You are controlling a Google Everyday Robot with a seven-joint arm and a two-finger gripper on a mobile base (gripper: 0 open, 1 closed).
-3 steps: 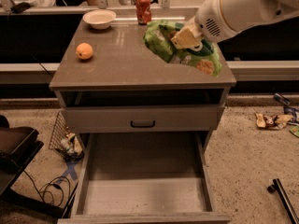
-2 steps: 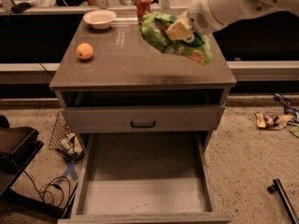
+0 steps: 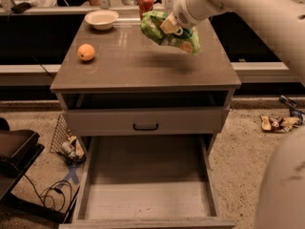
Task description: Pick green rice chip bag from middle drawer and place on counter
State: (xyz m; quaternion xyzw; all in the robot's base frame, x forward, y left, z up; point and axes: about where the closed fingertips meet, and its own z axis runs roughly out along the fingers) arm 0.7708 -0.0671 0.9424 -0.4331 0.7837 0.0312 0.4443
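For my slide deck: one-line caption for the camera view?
The claw holds the green rice chip bag above the counter; middle drawer open below.

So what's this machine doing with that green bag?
The robot's gripper holds the green rice chip bag in the air over the back of the counter, not yet set down. Below, the middle drawer stands pulled open with a bare floor. An orange, a white bowl and a red can sit on the counter.
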